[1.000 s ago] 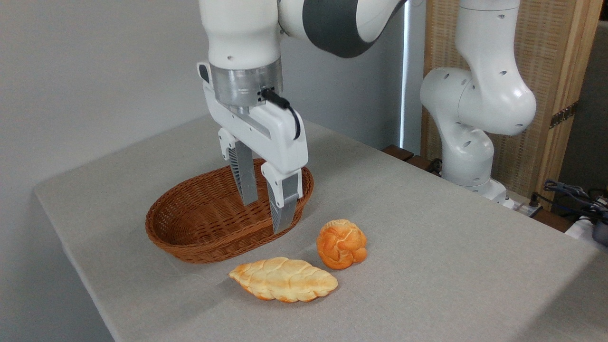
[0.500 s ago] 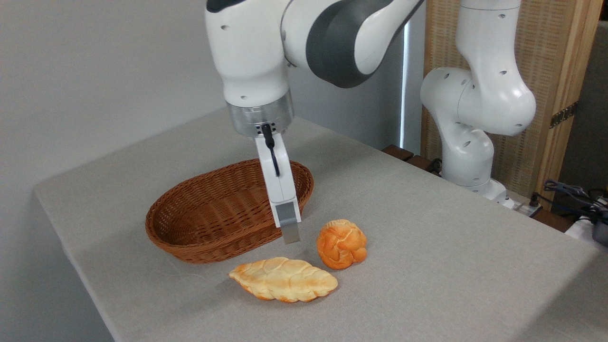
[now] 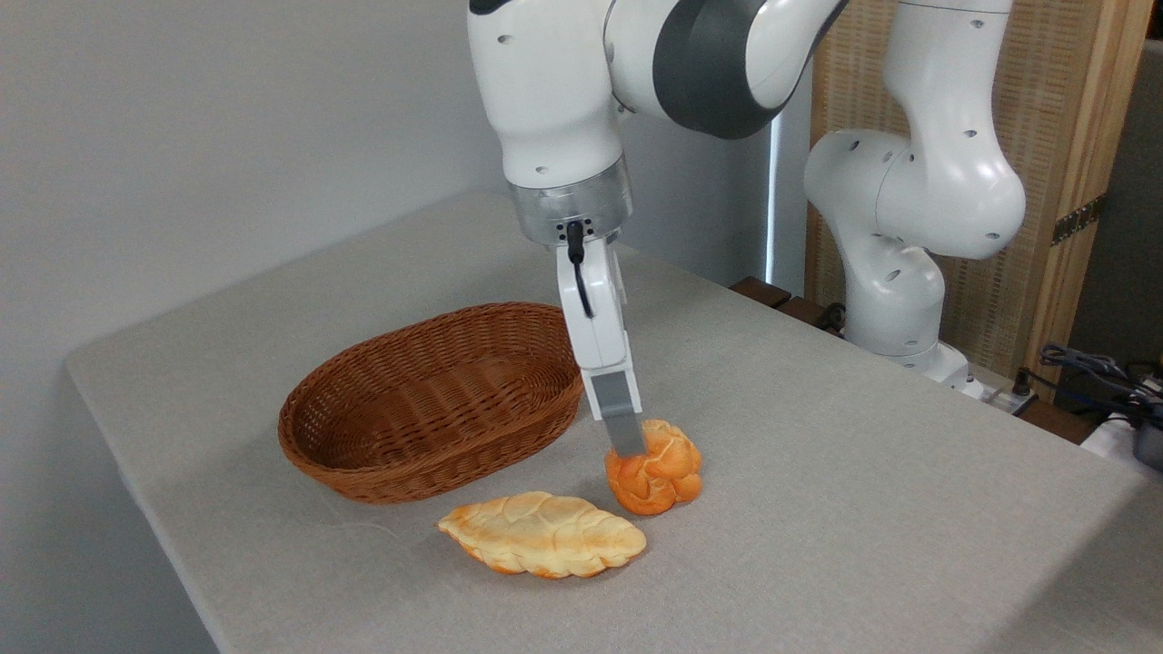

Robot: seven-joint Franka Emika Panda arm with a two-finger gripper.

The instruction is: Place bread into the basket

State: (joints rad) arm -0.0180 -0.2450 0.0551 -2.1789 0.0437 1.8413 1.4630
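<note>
Right now our gripper (image 3: 627,445) hangs edge-on at the bun (image 3: 656,467) near the table's (image 3: 863,472) front edge; jaw gap unreadable. Basket (image 3: 432,400) sits apart, loaf (image 3: 542,534) beside.

Orange-brown cracked bread (image 3: 656,472), reddish-brown woven basket (image 3: 363,472), pale golden braided loaf (image 3: 542,534)

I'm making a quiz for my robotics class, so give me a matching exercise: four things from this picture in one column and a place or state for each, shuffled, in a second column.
Things:
1. bun
2. loaf
3. basket
4. gripper

Places or states:
A. holds nothing
B. nearest the table's front edge
C. turned edge-on to the camera, tip over the bun
D. right of the basket, on the cloth

Pairs: 1-D, 2-B, 3-A, 4-C
</note>
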